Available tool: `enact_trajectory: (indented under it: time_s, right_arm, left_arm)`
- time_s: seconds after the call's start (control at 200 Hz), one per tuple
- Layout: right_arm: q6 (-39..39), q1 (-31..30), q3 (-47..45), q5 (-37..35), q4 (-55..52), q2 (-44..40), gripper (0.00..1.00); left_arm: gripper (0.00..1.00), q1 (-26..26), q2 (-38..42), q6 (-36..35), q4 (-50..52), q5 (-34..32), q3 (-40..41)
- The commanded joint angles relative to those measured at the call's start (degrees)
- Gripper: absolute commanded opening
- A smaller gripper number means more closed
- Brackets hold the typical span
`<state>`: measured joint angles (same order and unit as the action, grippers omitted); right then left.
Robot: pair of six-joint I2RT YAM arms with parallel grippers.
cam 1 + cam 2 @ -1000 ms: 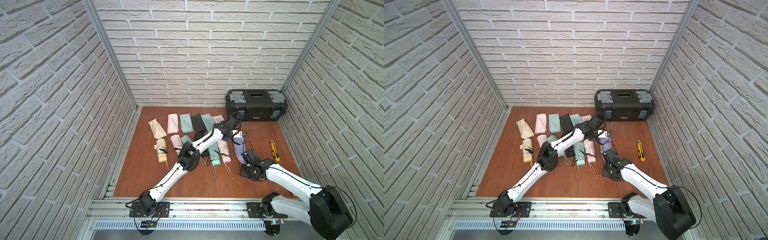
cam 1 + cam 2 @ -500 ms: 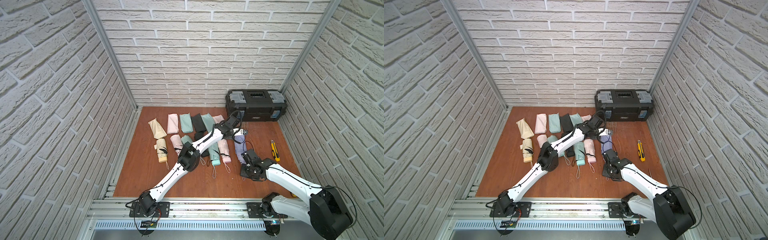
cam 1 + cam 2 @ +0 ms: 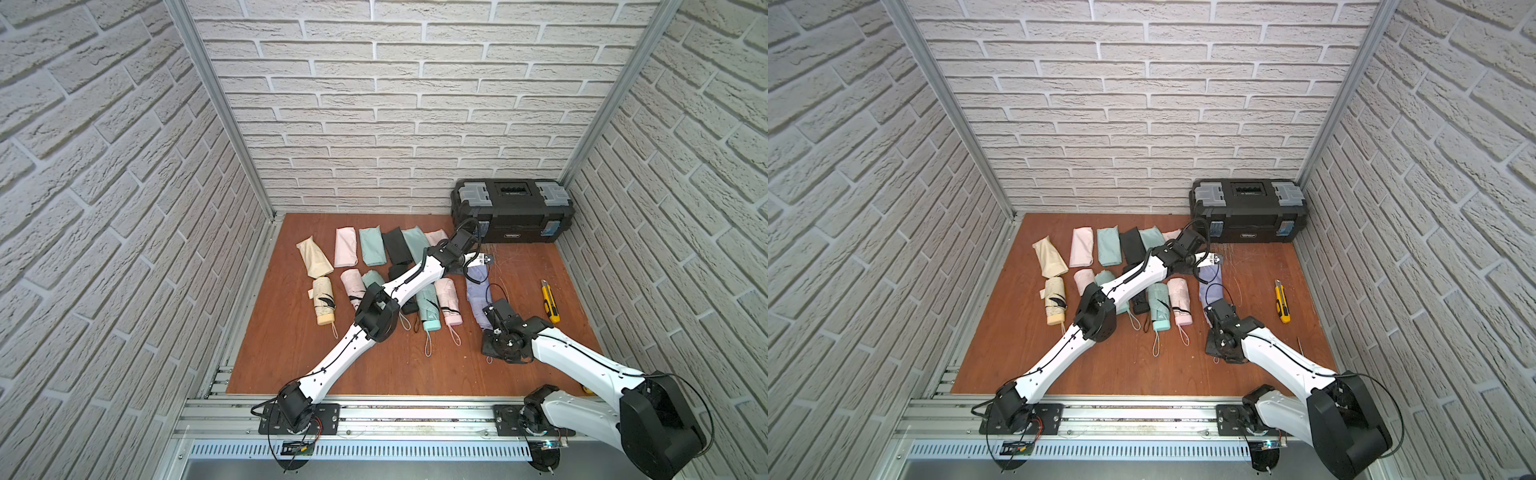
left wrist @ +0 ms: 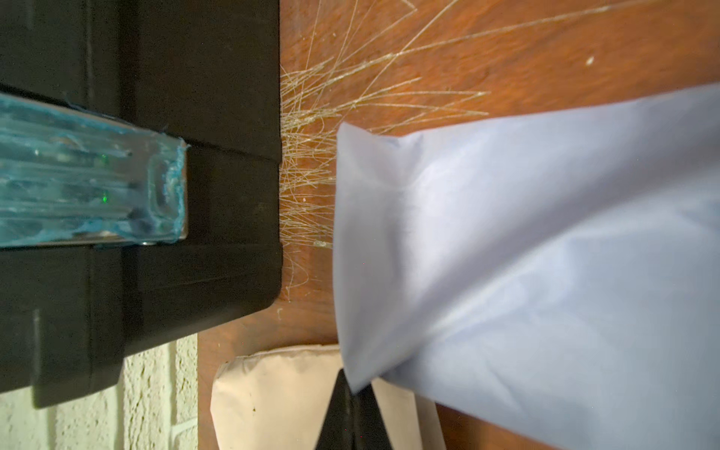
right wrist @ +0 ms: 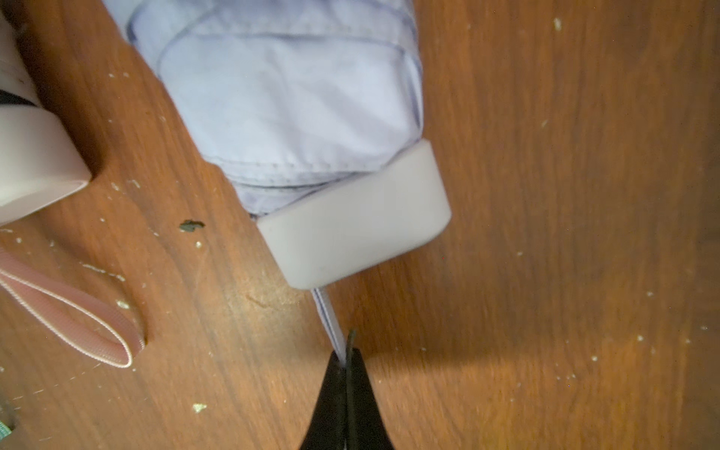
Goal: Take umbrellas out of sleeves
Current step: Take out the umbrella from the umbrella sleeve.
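Note:
A lilac umbrella (image 3: 478, 297) (image 5: 292, 97) lies right of the row, its folded canopy bare near the pale handle (image 5: 358, 218). My right gripper (image 3: 487, 331) (image 5: 345, 360) is shut on its thin wrist loop (image 5: 329, 319), low over the floor. The lilac sleeve (image 4: 526, 253) (image 3: 1209, 276) stretches off the umbrella's far end. My left gripper (image 3: 467, 269) (image 4: 352, 389) is shut on a corner of that sleeve, near the toolbox. Beige (image 3: 323, 301), pink (image 3: 449, 305) and mint (image 3: 428, 307) umbrellas lie bare in the near row. Several limp sleeves (image 3: 372, 246) lie behind them.
A black toolbox (image 3: 513, 210) (image 4: 156, 195) stands at the back right, close to my left gripper. A yellow utility knife (image 3: 549, 295) lies by the right wall. My left arm crosses over the black and mint umbrellas. A pale sleeve (image 4: 280, 389) lies under my left fingertips.
My left gripper has drawn the lilac sleeve's end slightly toward the back wall. The right gripper has kept its place on the loop.

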<state>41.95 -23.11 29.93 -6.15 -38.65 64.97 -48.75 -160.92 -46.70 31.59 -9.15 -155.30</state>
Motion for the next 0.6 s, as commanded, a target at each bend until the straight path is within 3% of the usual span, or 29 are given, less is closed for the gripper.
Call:
enact_trajectory:
  time_s: [0.0, 0.595]
  right_arm:
    - [1.28, -0.49, 0.04, 0.09, -1.49, -1.05, 0.03]
    - [1.65, -0.41, -0.23, 0.18, -1.79, -1.84, 0.03]
  left_arm:
    - [0.0, 0.76, -1.15, 0.33, -4.59, -0.61, -1.83]
    - [0.0, 1.24, -2.86, 1.93, -11.05, -3.21, -3.68]
